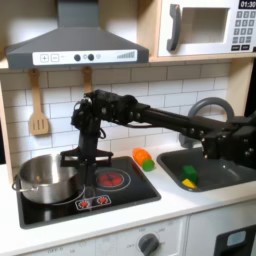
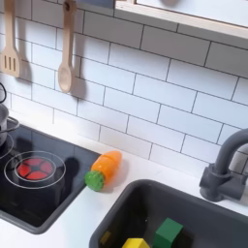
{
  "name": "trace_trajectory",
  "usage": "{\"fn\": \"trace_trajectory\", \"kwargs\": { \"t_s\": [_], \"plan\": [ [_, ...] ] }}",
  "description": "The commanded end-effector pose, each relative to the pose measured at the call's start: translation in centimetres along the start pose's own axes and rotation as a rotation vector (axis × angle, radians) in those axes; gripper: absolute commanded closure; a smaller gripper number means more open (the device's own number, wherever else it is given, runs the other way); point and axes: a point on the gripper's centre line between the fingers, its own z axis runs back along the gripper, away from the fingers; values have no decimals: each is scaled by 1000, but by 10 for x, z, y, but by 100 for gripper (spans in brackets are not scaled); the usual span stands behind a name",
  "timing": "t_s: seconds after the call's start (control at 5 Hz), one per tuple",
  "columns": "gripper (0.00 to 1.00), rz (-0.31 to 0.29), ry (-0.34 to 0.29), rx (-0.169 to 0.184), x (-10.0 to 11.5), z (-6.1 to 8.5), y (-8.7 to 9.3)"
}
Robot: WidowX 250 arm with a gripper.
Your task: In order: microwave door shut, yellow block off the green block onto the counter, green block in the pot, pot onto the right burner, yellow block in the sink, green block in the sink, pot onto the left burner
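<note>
First exterior view: arm reaches from this view's right across to the cooktop (image 1: 90,195). End effector (image 1: 76,158) hangs at the pot's (image 1: 45,178) right rim; pot sits on the left burner of the first exterior view. The fingers are nearly closed; can't tell whether they touch the rim (dark on dark). Right burner (image 1: 111,180) bare, glowing red. Toy vegetable (image 1: 144,159) lies on the tabletop (image 1: 170,195) between cooktop and sink (image 1: 215,170). Green block (image 1: 189,172) and yellow block (image 1: 189,183) both in the sink, touching. Microwave door (image 1: 196,27) closed. Wooden spatula (image 1: 38,105) hangs on the tile wall.

Second exterior view: toy vegetable (image 2: 103,170) just beside the cooktop (image 2: 53,194) edge, green end toward camera. Sink (image 2: 199,208) holds green block (image 2: 169,233) and yellow block (image 2: 135,243), near its front. Faucet (image 2: 225,165) behind the basin. Wooden spoon (image 2: 66,48) on wall.
</note>
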Motion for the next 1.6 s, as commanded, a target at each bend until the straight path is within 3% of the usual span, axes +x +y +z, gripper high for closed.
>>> {"fn": "trace_trajectory", "kwargs": {
  "t_s": [0.0,0.2,0.8,1.4],
  "plan": [
    [100,2,45,-42,-15,1,-19],
    [100,6,29,-42,-19,8,-22],
    [100,-8,54,-58,-32,-2,-33],
    [100,-24,48,-56,-26,-7,-34]
  ]
}}
